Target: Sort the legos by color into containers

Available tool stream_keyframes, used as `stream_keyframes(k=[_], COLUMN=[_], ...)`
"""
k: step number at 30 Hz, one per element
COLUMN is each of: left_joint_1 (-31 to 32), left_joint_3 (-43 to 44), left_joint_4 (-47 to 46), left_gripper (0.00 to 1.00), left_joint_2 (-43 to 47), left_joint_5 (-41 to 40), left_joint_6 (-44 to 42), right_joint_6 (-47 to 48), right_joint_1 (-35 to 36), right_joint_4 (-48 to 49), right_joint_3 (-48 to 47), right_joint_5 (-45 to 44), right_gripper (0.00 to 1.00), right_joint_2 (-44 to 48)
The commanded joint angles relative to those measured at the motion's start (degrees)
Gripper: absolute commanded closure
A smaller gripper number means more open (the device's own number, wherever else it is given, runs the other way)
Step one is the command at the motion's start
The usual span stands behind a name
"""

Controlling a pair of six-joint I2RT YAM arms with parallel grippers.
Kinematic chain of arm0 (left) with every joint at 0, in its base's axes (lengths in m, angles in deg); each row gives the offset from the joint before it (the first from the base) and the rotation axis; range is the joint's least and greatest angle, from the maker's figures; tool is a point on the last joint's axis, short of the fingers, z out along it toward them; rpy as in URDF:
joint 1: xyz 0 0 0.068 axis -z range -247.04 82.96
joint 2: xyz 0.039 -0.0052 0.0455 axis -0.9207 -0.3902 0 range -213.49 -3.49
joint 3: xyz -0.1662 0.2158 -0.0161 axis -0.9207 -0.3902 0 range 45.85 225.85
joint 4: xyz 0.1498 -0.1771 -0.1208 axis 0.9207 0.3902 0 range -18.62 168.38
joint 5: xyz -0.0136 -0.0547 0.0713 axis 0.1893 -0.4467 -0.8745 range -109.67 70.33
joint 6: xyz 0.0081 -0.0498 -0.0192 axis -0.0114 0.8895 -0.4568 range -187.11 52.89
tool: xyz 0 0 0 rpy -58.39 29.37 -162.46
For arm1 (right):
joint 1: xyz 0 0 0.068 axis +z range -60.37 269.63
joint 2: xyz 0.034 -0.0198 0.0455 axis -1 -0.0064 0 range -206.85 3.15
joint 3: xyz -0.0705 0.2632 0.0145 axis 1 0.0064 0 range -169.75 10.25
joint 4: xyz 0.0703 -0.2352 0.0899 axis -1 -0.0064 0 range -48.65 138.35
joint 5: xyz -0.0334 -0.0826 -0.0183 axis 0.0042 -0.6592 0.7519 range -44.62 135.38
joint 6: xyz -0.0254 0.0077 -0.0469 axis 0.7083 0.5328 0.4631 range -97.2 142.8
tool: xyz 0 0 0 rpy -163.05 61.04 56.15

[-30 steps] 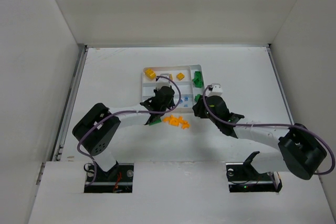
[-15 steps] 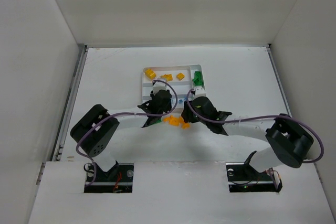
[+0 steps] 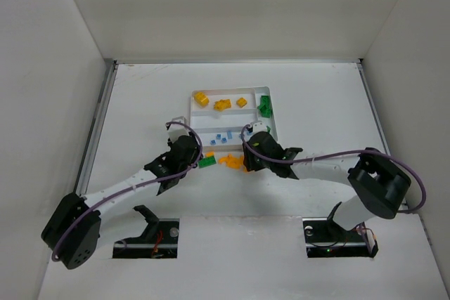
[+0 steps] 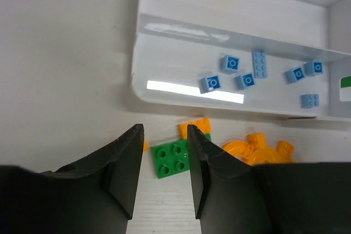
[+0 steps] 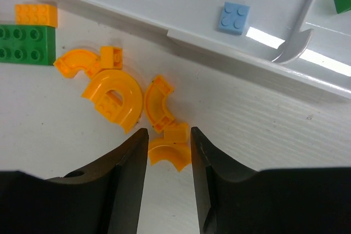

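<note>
The white tray [image 3: 191,119] holds yellow bricks [image 3: 201,98] and orange bricks [image 3: 223,105] in its far section, pale blue bricks [image 3: 223,138] in the near one, and green bricks [image 3: 265,105] in the narrow side section. A green brick [image 3: 207,162] and an orange pile [image 3: 230,161] lie on the table in front. My left gripper [image 4: 164,134] is open and empty, its jaws above and to the left of the green brick [image 4: 171,160]. My right gripper [image 5: 169,135] is open, with an orange curved piece [image 5: 167,156] lying on the table between its jaws.
Other orange curved pieces [image 5: 112,94], a small orange brick [image 5: 35,13] and the green brick [image 5: 24,45] lie left of the right gripper. The tray's near wall [image 5: 247,64] runs just beyond them. White walls enclose the table on three sides.
My left arm pulled back from over the tray to the near left, above and to the left of the green brick. My right gripper moved left from the tray's right side to the orange pile.
</note>
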Motion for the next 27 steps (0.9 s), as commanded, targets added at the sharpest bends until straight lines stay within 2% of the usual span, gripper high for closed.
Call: stream_keyframes(k=[1,9,16,21,27], left_joint_1=[-0.7,-1.8,-1.8,-1.9,-2.3], left_joint_3=[-2.6,-5.0,-4.8,-4.4,-4.4], left_joint_4=[7.7,9.6,6.2,4.1,2.4], left_gripper=[0.66,0.60,0.55,0.55,0.55], left_joint_2=[4.0,5.9,2.8,0.5,-1.2], left_joint_5=[-1.7,-0.5,0.2,0.9,1.0], left_joint_6=[3.4,5.1,4.1,3.1,2.1], right_joint_6=[0.9,0.9,0.7,0.8,0.2], right_joint_1=[0.7,1.0,0.9,0.8,0.9], right_joint_4=[-1.1,-1.9,-1.1,-1.0,-0.8], right_joint_3=[-2.5,-3.4,-3.2,-3.2,-2.2], right_joint_5=[0.3,0.5,0.0,-0.2,0.0], right_gripper=[0.57,0.58,0.65,0.73,0.76], right_joint_2=[-0.4,-2.6,-2.8,-3.0,2.3])
